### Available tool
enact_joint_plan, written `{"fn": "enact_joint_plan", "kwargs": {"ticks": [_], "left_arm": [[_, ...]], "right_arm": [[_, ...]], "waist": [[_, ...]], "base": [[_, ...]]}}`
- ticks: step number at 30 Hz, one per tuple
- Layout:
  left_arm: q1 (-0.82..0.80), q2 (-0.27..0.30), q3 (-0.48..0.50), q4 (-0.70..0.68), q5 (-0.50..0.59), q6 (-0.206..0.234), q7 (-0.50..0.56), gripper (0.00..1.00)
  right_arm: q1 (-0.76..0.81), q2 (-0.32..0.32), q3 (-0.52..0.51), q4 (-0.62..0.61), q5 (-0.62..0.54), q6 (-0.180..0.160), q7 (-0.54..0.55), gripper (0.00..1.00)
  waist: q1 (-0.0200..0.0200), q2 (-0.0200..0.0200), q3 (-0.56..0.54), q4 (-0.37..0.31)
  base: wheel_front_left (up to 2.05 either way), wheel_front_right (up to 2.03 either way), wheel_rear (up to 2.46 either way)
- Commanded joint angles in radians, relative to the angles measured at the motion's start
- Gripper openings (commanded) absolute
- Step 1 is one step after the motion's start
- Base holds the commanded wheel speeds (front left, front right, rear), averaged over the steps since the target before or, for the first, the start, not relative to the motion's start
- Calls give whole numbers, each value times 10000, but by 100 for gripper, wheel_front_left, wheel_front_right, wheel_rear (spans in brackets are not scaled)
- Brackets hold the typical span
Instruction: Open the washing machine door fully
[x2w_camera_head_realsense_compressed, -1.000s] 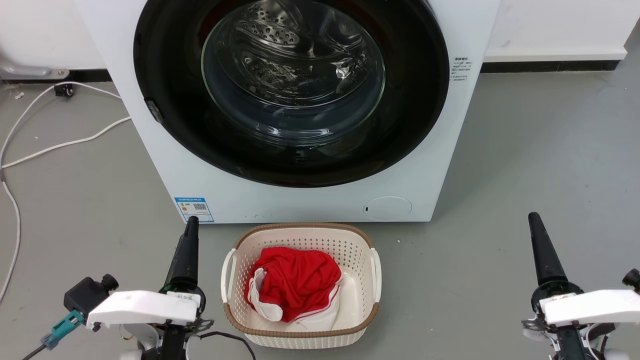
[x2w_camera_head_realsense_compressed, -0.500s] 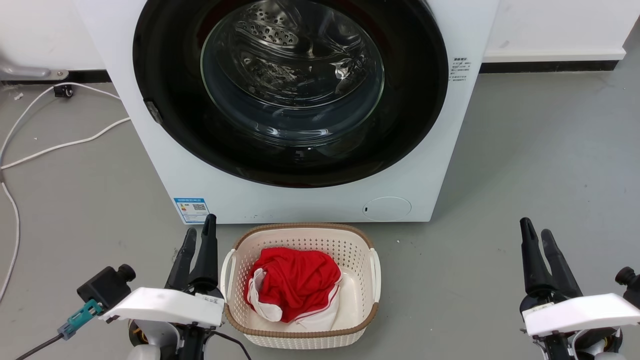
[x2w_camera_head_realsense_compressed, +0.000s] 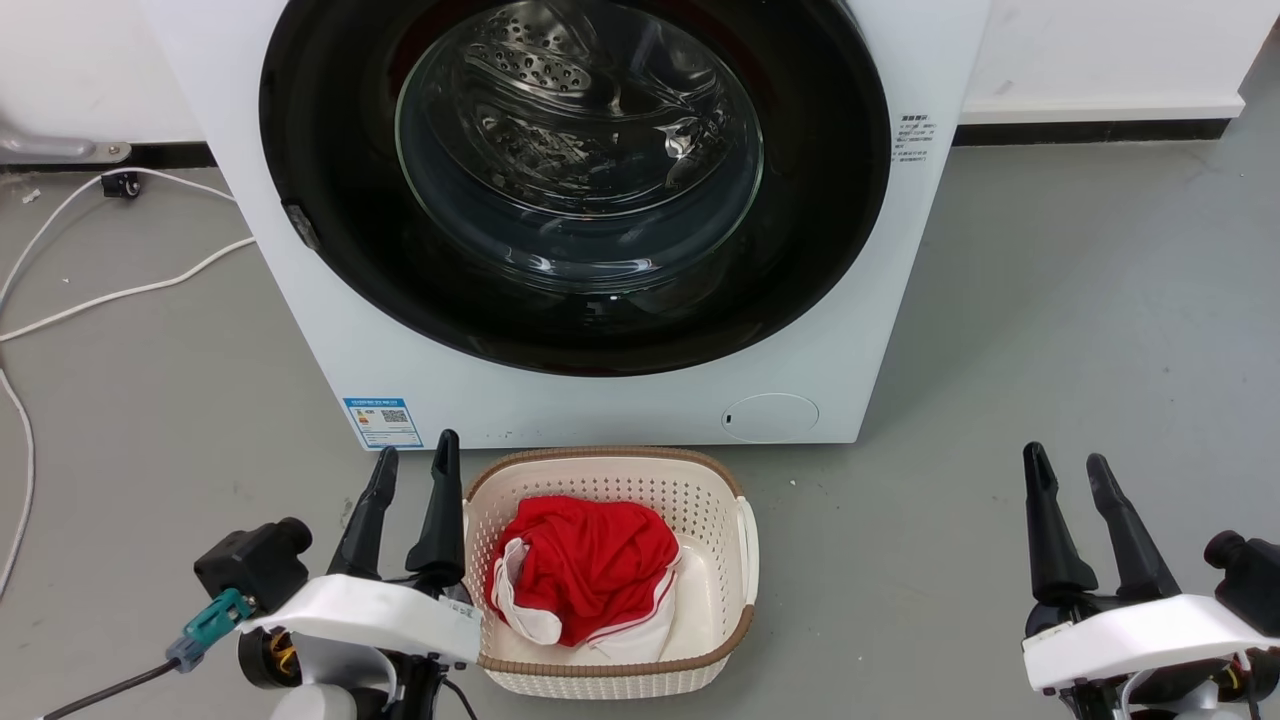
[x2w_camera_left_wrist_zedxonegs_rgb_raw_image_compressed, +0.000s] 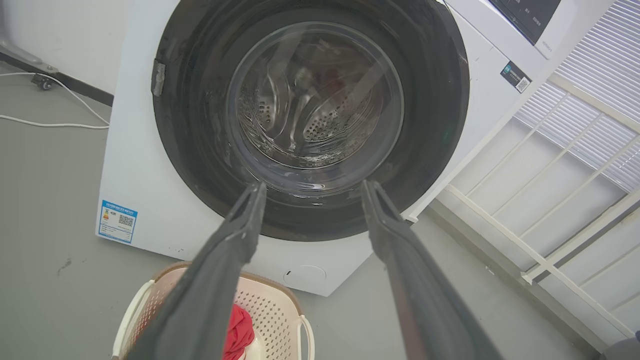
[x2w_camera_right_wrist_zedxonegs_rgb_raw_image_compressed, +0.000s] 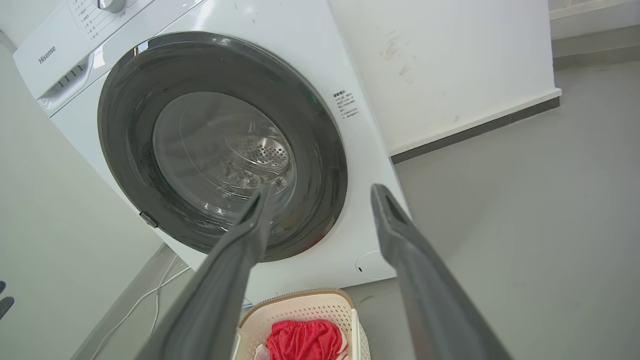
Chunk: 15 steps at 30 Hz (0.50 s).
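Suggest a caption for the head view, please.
Open left gripper and right gripper flank cream basket before white washer's shut round black door.

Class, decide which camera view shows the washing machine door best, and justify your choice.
The right wrist view: the washing machine door shows nearly its full round outline there, shut against the white front. The head view and the left wrist view each cut off its top edge.
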Motion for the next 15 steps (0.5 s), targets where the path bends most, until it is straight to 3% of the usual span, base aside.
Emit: {"fn": "enact_joint_plan", "kwargs": {"ticks": [1, 15], "left_arm": [[-180, 21, -53, -91, 381, 7, -107, 100], [-192, 21, -128, -105, 1800, 164, -458, 100]], "right_arm": [[14, 5, 15, -191, -373, 0, -61, 100], [166, 12, 29, -438, -1920, -1, -168, 100]], "waist": [[0, 0, -3, -3], [0, 0, -25, -68]], "base": [[0, 0, 0], [0, 0, 0]]}}
